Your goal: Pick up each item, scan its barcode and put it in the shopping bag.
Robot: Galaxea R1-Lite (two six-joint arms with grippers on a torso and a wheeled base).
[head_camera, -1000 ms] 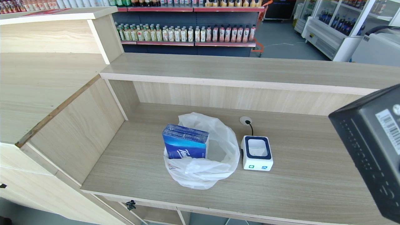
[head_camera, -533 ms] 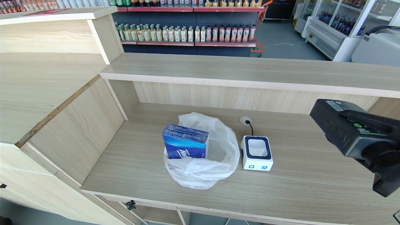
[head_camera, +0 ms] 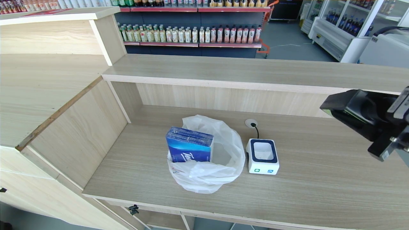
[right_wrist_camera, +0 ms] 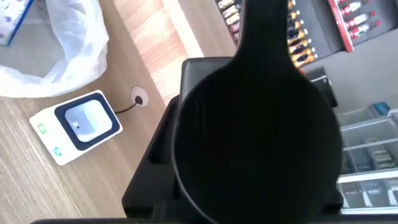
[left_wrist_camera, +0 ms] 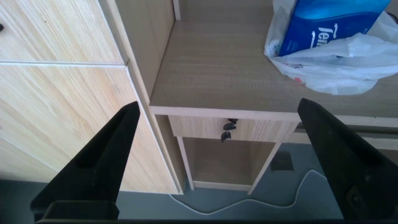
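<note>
Right hand (head_camera: 381,127): closed on a black box (head_camera: 348,110) and holding it in the air over the right end of the surface (head_camera: 319,185). It is well apart from the scanner (head_camera: 262,156). The grip points are hidden behind the box and wrist.
Black box: matte and hard-edged, rectangular, with a thin green strip along 1 edge. It is tilted, with 1 end pointing toward the middle of the surface.
Left hand (left_wrist_camera: 217,104): wide open, its 2 dark tapered fingers (left_wrist_camera: 102,162) spread far apart. Nothing is between them and they touch nothing. The hand hangs low in front of the surface's front-left corner.
Shopping bag (head_camera: 207,174): thin translucent white plastic, crumpled, with the mouth open upward. It sits mid-surface, just beside the scanner on its left.
Tissue pack (head_camera: 190,145): blue block in glossy film wrap. It stands upright inside the bag against the bag's left side, with its top above the rim.
Scanner: white plastic block with rounded corners. The sloped top face has a dark blue frame around a pale window, and 2 small coloured marks sit on the front lip.
Cable (head_camera: 255,130): black, running from the scanner's back to a round grommet (head_camera: 251,122) set in the surface.
Surface: pale wood-grain laminate, recessed below a raised ledge at the back and an angled panel at the left.
Drawer (left_wrist_camera: 233,127): under the front edge, same laminate, with a dark key in its lock.
</note>
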